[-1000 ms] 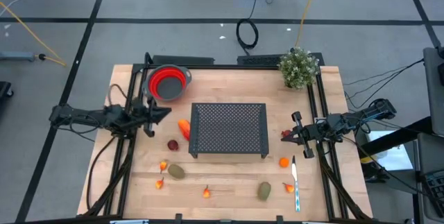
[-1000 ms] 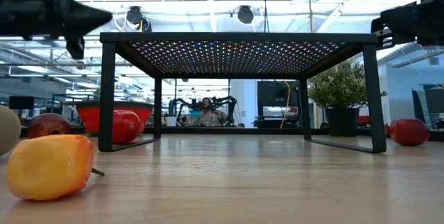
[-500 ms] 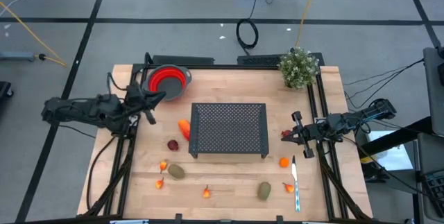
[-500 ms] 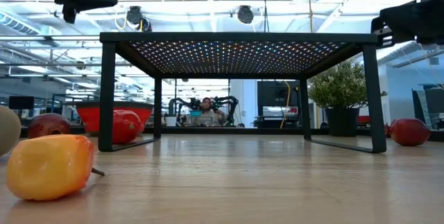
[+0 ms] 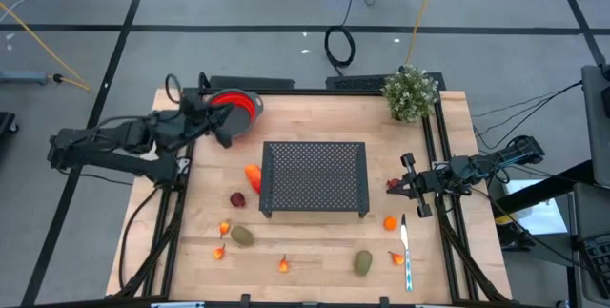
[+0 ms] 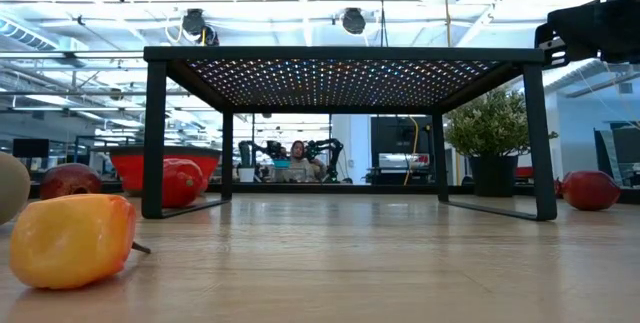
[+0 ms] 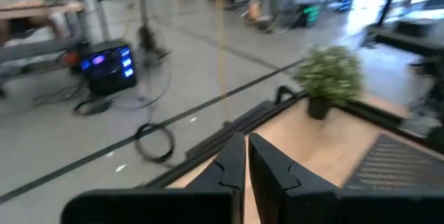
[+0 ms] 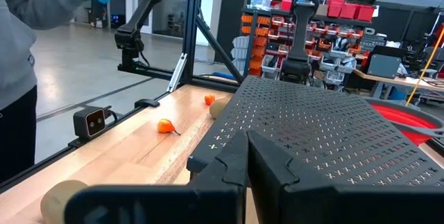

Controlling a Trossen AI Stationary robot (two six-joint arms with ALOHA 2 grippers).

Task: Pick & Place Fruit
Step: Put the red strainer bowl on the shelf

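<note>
The left gripper [image 5: 225, 133] hangs over the red bowl [image 5: 238, 110] at about ten o'clock on the table, its fingers [image 7: 232, 165] pressed together on nothing. The right gripper [image 5: 405, 186] waits at three o'clock, beside the black mesh rack [image 5: 315, 179], fingers likewise shut and empty.

The fruit lies scattered on the wood. The long orange piece [image 5: 253, 176], its long axis running roughly eleven to five, sits just beside the rack's left edge, toward five o'clock from the left gripper and nearest to that arm. The dark red round piece [image 5: 237, 199] lies just beyond it, with two brownish-green ovals [image 5: 243, 236] [image 5: 363, 262] and tiny orange bits [image 5: 283, 265] along the six o'clock edge. A small orange fruit [image 5: 390, 222] sits near the right gripper, by the blue-handled utensil [image 5: 406, 251].

The left wrist view shows the potted plant [image 7: 329, 78] and floor, no fruit; the low view shows an orange-yellow piece [image 6: 72, 240] up close.
</note>
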